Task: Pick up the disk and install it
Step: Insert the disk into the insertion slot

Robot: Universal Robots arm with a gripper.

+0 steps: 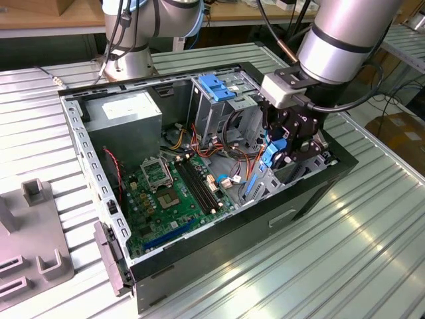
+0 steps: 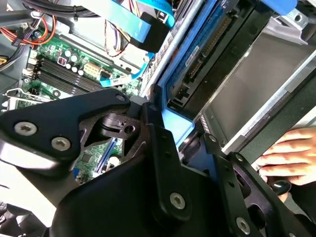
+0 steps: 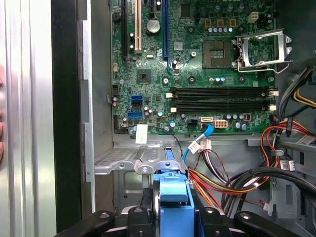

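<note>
Slatted metal table [image 1: 372, 252] carries the open computer case [image 1: 219, 246] | your gripper [image 1: 285, 149] is clamped on the disk [image 3: 174, 192], low at the case's front bay | pick-up looks done, seating seemingly not yet finished | case holds: cables [image 1: 232, 156], motherboard [image 1: 172, 193], drive cage [image 1: 212, 100], power supply [image 1: 126, 113] farthest.

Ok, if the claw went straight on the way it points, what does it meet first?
Probably the silver metal shelf of the drive bay, just beyond the disk that the claw is shut on. Coloured cables lie close beside that line. Depth is unclear, so I can't judge the gap.
</note>
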